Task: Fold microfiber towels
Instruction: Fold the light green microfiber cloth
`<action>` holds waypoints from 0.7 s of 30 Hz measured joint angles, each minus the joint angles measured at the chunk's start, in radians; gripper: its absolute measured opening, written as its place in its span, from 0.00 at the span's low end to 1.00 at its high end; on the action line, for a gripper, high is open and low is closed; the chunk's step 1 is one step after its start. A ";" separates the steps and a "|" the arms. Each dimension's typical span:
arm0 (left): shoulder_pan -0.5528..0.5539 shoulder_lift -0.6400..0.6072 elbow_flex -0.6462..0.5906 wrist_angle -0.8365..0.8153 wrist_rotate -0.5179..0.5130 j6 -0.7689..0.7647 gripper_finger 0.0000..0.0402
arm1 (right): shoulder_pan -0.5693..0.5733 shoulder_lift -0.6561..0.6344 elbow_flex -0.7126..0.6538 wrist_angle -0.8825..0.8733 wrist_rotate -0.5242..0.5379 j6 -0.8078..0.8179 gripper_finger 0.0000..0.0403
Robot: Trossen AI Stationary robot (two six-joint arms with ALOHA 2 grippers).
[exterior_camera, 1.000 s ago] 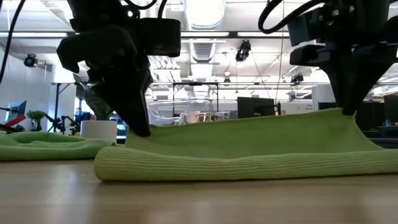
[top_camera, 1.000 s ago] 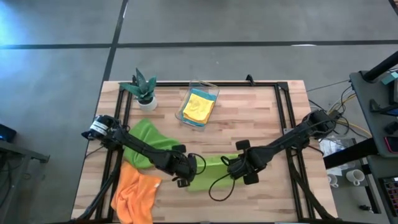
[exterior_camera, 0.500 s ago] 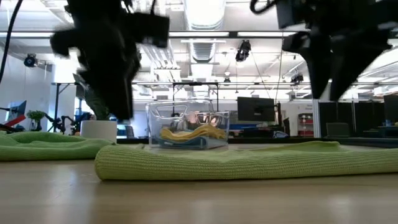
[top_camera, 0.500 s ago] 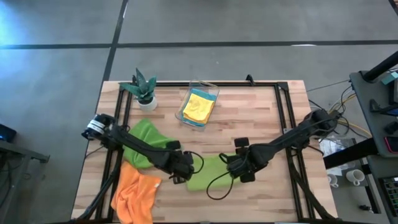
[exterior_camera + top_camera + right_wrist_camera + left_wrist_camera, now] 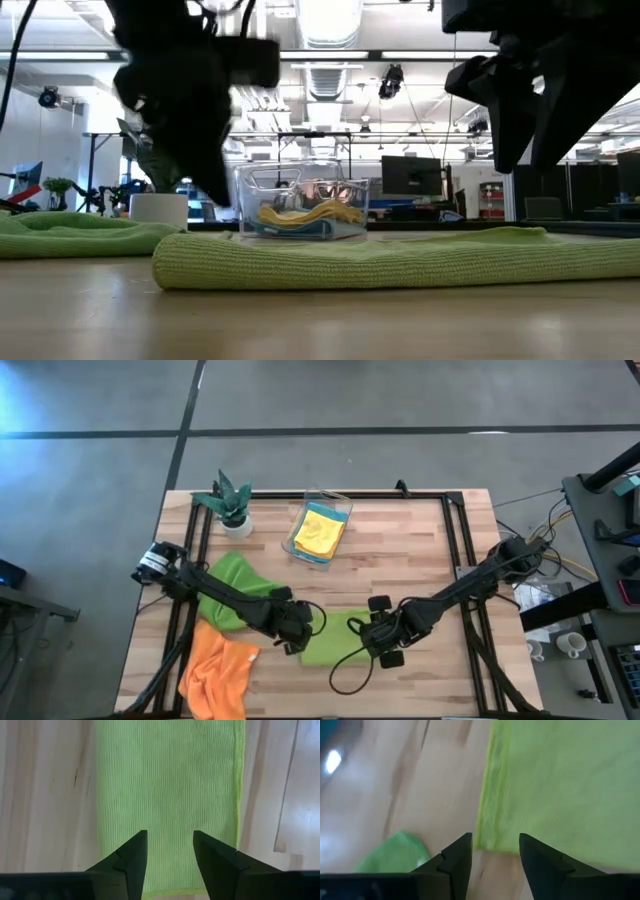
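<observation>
The lime green towel (image 5: 335,632) lies folded in a flat strip (image 5: 400,258) near the table's front middle. Above its left end hangs my left gripper (image 5: 297,638) (image 5: 495,840), open, with the towel's edge (image 5: 487,810) just ahead of its fingers. Above the right end, my right gripper (image 5: 378,640) (image 5: 170,835) is open too, over the cloth (image 5: 170,780). In the low view both grippers (image 5: 215,190) (image 5: 525,160) hang clear of the towel. A darker green towel (image 5: 235,582) and an orange towel (image 5: 215,675) lie bunched at the left.
A clear bin (image 5: 318,528) holding a yellow towel (image 5: 320,532) stands at the far middle, with a small potted plant (image 5: 232,505) at the far left. Bare wood (image 5: 420,560) shows on the right half of the table.
Both grippers have opened and let go of the lime towel's raised upper layer, which has fallen flat onto the layer below. Both now hang clear of the cloth. My right gripper has also shifted a little toward the table's near left.
</observation>
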 joint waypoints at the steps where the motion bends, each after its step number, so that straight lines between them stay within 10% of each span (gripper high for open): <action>1: 0.005 0.000 -0.012 -0.004 0.018 -0.020 0.37 | 0.002 0.000 0.000 0.003 0.000 0.000 0.39; 21: 0.070 0.042 -0.047 0.072 0.146 0.186 0.37 | 0.003 0.000 -0.006 0.003 0.003 0.016 0.36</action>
